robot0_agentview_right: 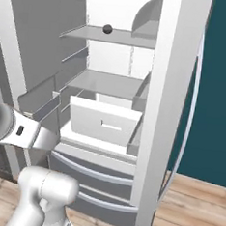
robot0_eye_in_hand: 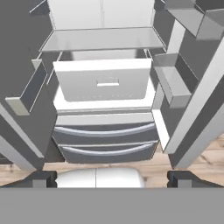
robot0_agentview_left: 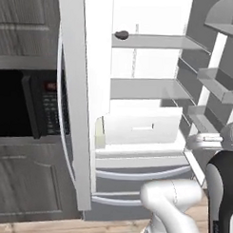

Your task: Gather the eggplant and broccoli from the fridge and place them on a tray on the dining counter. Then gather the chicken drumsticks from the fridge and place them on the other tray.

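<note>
Fridge (robot0_agentview_left: 139, 67): both upper doors stand open, interior white and lit. Seen from the front in all three views.

Upper shelf (robot0_agentview_left: 154, 41): carries one small dark rounded item (robot0_agentview_left: 121, 35), near the shelf's back edge toward the left side; also seen in the right base view (robot0_agentview_right: 107, 29). Too small and dark to tell whether it is the eggplant or something else. Broccoli and drumsticks cannot be made out anywhere in the compartments on show.

Middle shelf (robot0_agentview_left: 148, 88): grey slab, below the upper shelf and above the drawer.

Crisper drawer (robot0_eye_in_hand: 103, 83): white box with a slot handle, pushed into the cabinet, sitting just under the middle shelf. Its contents are hidden by the front panel.

Freezer drawers (robot0_eye_in_hand: 105, 140): two grey fronts with curved bar handles, stacked below the crisper drawer, both closed.

Door bins (robot0_agentview_left: 217, 84): grey racks on the inside of the right-hand door; a matching set (robot0_eye_in_hand: 26, 94) on the left-hand door.

Microwave (robot0_agentview_left: 40, 104): dark unit set in grey cabinets left of the fridge, in the left base view.

Floor (robot0_agentview_right: 193, 209): pale wood planks in front of the fridge.

Tool (robot0_eye_in_hand: 112, 179): facing the fridge front, well apart from it, fingertips (robot0_eye_in_hand: 41, 178) spread wide with nothing between them.
</note>
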Robot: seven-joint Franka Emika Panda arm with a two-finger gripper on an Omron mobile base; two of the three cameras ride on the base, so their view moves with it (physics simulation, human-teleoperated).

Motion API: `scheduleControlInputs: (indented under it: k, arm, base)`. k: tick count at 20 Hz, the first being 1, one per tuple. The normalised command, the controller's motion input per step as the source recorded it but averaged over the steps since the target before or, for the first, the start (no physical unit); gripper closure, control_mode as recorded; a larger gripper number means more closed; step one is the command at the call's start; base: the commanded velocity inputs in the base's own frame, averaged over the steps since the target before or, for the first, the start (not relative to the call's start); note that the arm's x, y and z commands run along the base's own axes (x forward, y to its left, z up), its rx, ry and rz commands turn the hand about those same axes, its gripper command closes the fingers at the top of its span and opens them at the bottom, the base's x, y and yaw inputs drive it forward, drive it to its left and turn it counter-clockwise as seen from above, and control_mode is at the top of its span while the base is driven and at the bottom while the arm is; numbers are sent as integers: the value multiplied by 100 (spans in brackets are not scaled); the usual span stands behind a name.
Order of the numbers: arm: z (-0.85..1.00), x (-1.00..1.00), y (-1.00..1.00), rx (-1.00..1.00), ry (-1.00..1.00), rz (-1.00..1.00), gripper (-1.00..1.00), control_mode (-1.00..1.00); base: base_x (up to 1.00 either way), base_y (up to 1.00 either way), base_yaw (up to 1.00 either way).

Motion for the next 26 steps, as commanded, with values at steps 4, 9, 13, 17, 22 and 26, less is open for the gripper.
scheduleControlInputs:
  k: [4,9,13,17,22,26]
  arm:
    - [0,0,0,0,0,0,-100,100]
    - [0,0,0,0,0,0,-100,100]
    - [0,0,0,0,0,0,-100,100]
    - [0,0,0,0,0,0,-100,100]
    - [0,0,0,0,0,0,-100,100]
    - [0,0,0,0,0,0,-100,100]
  base:
    - [54,12,-21]
    - [40,-4,-6]
    - [48,0,-3]
    - [41,-1,0]
    - [49,0,-1]
    - [53,0,0]
